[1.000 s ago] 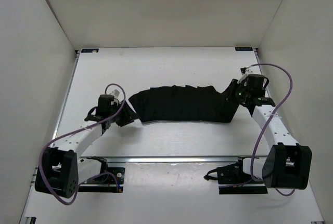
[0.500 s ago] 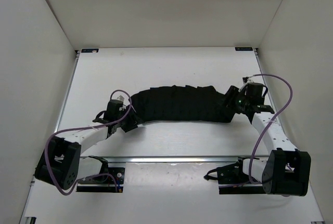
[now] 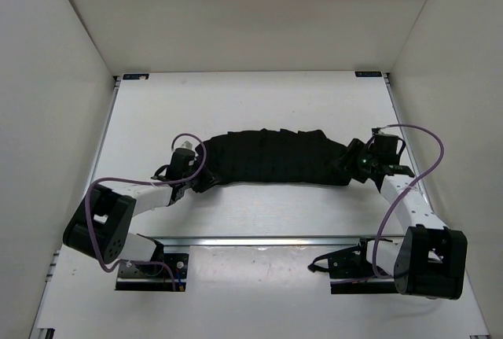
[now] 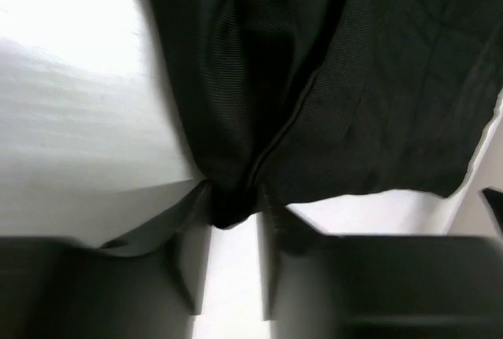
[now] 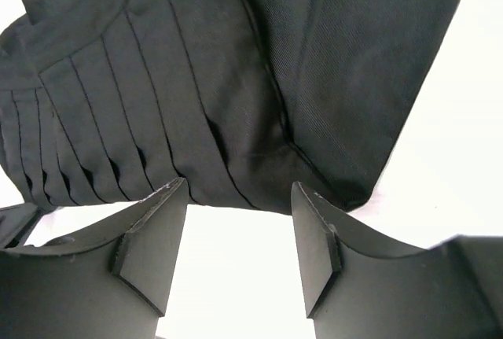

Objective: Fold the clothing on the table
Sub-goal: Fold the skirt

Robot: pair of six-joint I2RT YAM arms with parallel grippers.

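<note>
My left claw (image 4: pixel 232 225) pinches a bunched corner of the black pleated garment (image 4: pixel 354 103). My right claw (image 5: pixel 238 196) gapes, empty, at its opposite end on the white table (image 3: pixel 251 103).

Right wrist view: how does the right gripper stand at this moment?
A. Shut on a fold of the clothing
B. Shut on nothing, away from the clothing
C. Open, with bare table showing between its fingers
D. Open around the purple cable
C: the right gripper has its fingers spread apart with white table between them, and the edge of the clothing lies at the fingertips, unpinched.
</note>
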